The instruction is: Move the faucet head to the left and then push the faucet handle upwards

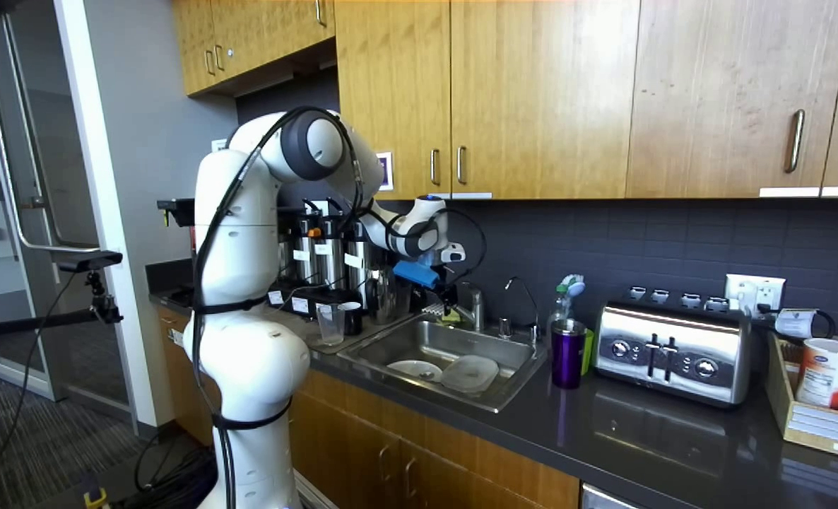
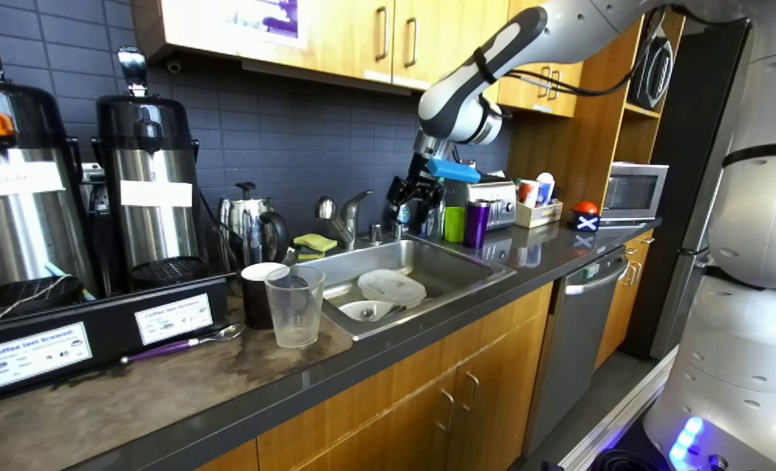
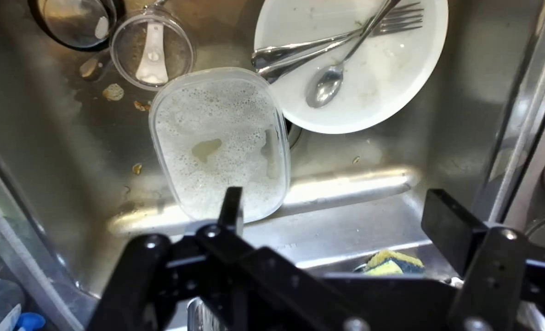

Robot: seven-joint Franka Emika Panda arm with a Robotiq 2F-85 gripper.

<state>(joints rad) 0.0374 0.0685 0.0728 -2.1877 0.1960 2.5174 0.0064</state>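
The silvery faucet stands at the back of the steel sink point(image 2: 427, 252). In an exterior view its rounded faucet head point(image 2: 326, 209) sits left of its slanted faucet handle point(image 2: 358, 201). In an exterior view the faucet point(image 1: 478, 314) stands just right of my gripper point(image 1: 449, 298). My black gripper point(image 2: 416, 204) hangs above the sink area, apart from the handle in the picture. In the wrist view my gripper point(image 3: 334, 197) has its fingers wide apart with nothing between them. The faucet is not clearly visible there; a shiny metal piece point(image 3: 203, 317) at the lower edge is unclear.
In the sink lie a plastic container point(image 3: 219, 142) and a white plate point(image 3: 373, 92) with cutlery. A sponge point(image 2: 316, 243) sits by the faucet. A thin curved spout point(image 1: 528, 291), a purple cup point(image 1: 568, 357) and a toaster point(image 1: 673, 353) stand to the right.
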